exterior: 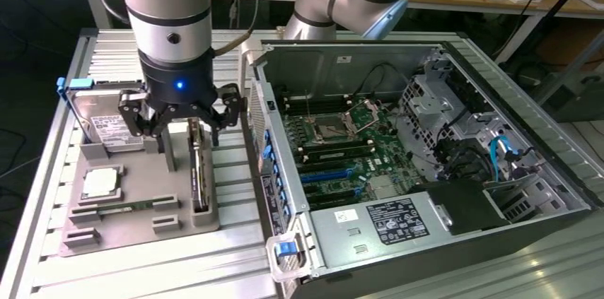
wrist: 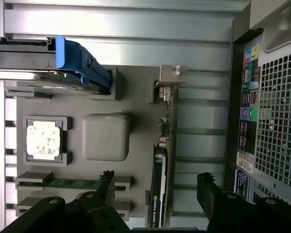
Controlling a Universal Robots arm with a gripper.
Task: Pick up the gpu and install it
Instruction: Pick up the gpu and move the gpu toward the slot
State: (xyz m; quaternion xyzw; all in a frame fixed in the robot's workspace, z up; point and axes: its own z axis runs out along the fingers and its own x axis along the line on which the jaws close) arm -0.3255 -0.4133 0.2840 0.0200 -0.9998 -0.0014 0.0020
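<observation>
One arm [exterior: 170, 16] stands almost dead upright over the table [exterior: 189, 264], on the exterior view's left, its wrist pointing straight down and a small blue light glowing on the dark collar above the gripper [exterior: 184, 129]; the black fingers [exterior: 143, 119] are splayed wide, released, gripping nothing. Just beneath them the gpu [exterior: 197, 172] stands on its long edge in a slot of the grey holder tray [exterior: 132, 232], and the gripper hangs over the card's middle. From the wrist view the gripper [wrist: 156, 174] straddles the gpu [wrist: 160, 189], one finger [wrist: 106, 182] on each side of the thin card, with a clear gap on both sides, so nothing touches it; the card's metal bracket [wrist: 169, 82] sits at its far end. On the same holder tray [wrist: 136, 97] a hard drive [exterior: 104, 126] with a blue frame leans at the far corner; a processor [exterior: 101, 182] lies flat in its pocket, and a narrow green memory stick [exterior: 127, 207] lies just in front of that. To the exterior view's right the computer case [exterior: 378, 66] lies open on its side just beside the tray, its motherboard [exterior: 340, 143] facing up.
</observation>
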